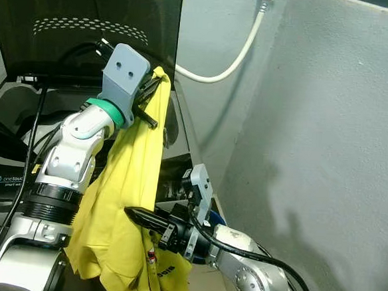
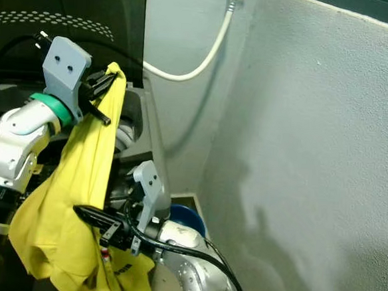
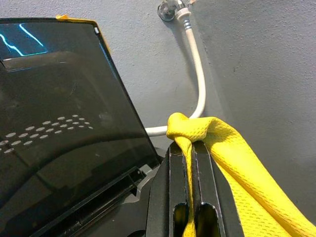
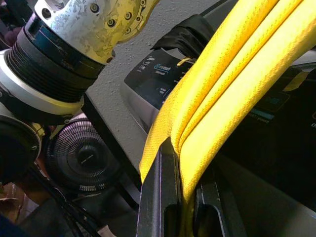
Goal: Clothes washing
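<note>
A yellow garment (image 1: 127,201) hangs in front of the top-loading washing machine (image 1: 178,134), whose dark lid (image 1: 89,18) stands raised. My left gripper (image 1: 156,93) is lifted high by the lid's edge, shut on the garment's top fold (image 3: 190,131). Lower down, my right gripper (image 1: 136,215) reaches in from the right and is shut on the hanging cloth (image 4: 197,148) at mid-height. The garment's bottom bunches below it, with dark print (image 1: 164,271) showing.
A grey wall (image 1: 315,127) stands close on the right. A white hose (image 1: 237,55) runs from a wall tap down behind the machine. A blue object (image 2: 182,218) lies on the floor by the wall. A fan (image 4: 81,158) stands beside the machine.
</note>
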Available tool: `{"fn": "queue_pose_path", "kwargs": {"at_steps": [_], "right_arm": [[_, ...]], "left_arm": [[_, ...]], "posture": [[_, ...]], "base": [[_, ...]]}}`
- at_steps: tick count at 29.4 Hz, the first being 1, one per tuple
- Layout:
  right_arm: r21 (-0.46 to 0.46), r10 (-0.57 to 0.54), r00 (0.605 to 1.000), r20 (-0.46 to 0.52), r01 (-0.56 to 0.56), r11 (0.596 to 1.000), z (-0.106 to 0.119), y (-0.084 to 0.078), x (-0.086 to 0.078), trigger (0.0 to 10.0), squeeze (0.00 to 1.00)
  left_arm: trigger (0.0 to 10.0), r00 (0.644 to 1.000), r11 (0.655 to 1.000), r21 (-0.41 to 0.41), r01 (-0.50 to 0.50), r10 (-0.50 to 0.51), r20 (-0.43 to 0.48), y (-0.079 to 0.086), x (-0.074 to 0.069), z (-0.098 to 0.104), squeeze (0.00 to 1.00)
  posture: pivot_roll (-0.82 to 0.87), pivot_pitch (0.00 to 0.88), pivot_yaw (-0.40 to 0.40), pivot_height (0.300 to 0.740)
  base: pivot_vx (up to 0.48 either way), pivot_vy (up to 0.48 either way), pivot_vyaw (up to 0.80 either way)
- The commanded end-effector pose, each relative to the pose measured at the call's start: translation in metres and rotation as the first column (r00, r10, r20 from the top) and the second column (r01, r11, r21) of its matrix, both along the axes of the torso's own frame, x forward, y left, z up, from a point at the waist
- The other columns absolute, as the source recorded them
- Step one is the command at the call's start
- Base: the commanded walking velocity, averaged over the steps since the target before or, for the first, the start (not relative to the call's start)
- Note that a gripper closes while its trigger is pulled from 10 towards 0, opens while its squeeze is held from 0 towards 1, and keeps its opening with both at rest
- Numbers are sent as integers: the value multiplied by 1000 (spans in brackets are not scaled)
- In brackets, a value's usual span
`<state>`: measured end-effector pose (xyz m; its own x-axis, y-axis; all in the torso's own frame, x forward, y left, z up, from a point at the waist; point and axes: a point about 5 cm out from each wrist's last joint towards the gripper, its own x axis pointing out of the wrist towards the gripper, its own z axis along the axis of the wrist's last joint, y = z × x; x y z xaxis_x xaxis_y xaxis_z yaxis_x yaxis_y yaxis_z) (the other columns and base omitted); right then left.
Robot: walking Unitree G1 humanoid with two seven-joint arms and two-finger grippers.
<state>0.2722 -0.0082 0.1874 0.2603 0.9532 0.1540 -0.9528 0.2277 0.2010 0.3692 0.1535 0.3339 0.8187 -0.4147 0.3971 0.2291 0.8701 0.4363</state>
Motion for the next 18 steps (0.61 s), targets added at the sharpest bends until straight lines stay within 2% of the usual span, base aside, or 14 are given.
{"fn": "queue_pose_path", "kwargs": {"at_steps": [1,8,18], "right_arm": [[26,33,999,-8,-33,999,5,2,-4,0,0],[58,50,999,0,-50,997,15,2,-2,0,0],[54,34,999,10,-35,998,22,-5,6,0,0]], "left_arm": [[10000,1000,1000,1,-19,19,15,2,-2,1,0],[10000,999,999,15,-47,47,14,7,-1,1,0],[10000,998,998,26,-57,57,25,4,-1,1,0]], "posture": [[11,24,-56,740],[8,35,-67,740],[5,44,-100,740]], "base": [[0,0,0],[0,0,0],[0,0,0]]}}
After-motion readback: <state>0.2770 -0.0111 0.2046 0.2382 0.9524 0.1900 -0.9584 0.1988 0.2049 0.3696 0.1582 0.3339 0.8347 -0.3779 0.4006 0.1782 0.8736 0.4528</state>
